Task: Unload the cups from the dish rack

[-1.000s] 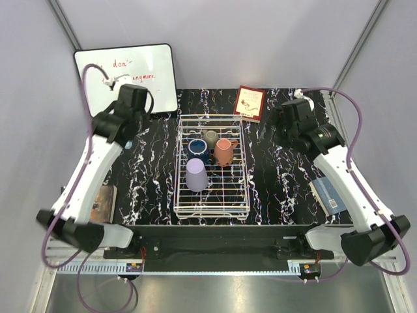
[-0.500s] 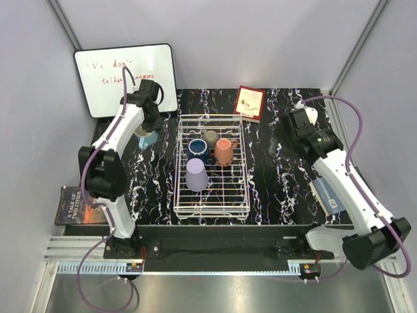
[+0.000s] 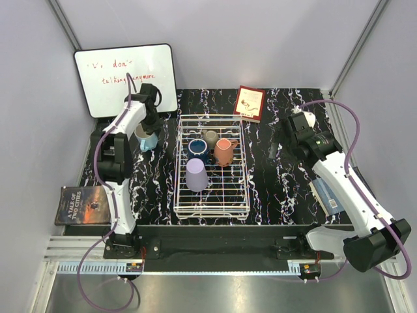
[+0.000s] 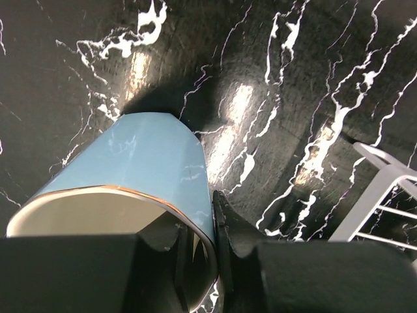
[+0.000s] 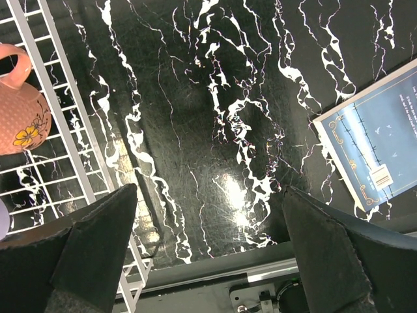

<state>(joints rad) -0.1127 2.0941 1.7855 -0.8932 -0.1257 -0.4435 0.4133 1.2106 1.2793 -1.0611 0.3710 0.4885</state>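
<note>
The left gripper (image 4: 207, 241) is clenched on the rim of the light blue mug (image 4: 150, 156), one finger inside the mouth and one outside the wall. The mug hangs below the gripper with its mouth up toward the wrist and its long axis roughly upright, base toward the table (image 4: 313, 78). I cannot tell whether the base touches the table.

The dish rack (image 3: 212, 210) lies to this gripper's right, apart from the mug. It holds the lavender tumbler (image 3: 197, 175), standing mouth down, the dark blue mug (image 3: 198, 150), mouth up, the salmon mug (image 3: 225, 152) and the grey-beige cup (image 3: 210, 137).

The right gripper (image 5: 208, 248) is spread wide and holds nothing, over bare table. The rack is on its left and a blue book (image 5: 371, 150) on its right.
</note>
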